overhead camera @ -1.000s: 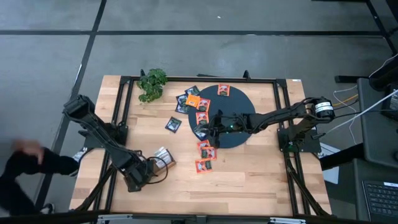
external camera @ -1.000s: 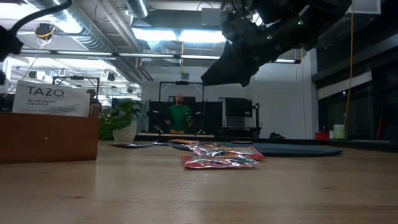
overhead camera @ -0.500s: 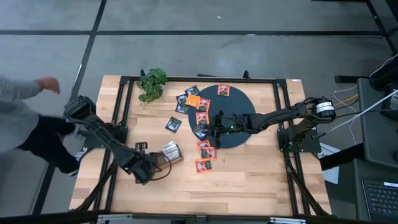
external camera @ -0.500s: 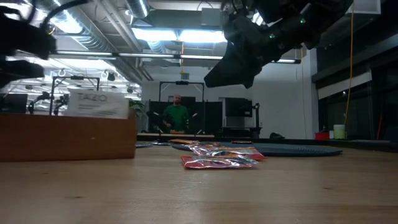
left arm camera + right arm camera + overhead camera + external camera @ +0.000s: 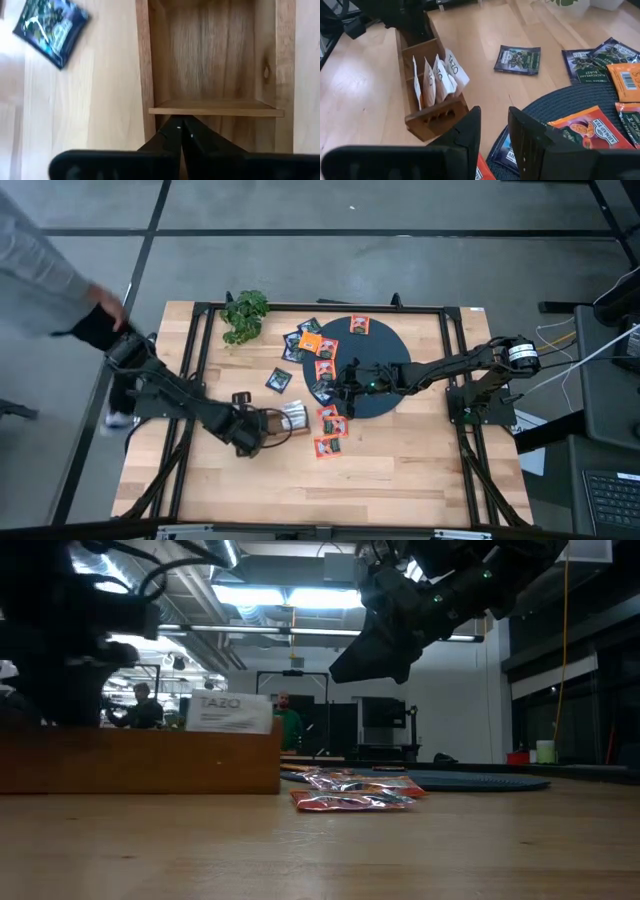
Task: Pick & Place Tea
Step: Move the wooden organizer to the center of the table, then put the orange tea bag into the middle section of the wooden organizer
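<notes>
Centrally, the left gripper pushes a wooden tray beside red sachets; the right gripper, fingers slightly apart, hovers over the disc near a plant.

Tea sachets – orange, red, dark – flat, scattered on and beside disc.

A green leafy plant stood at the upper left of the wooden table. A dark round mat lay right of centre, a wooden tray at lower left. A person leaned in at the frame's upper left.
</notes>
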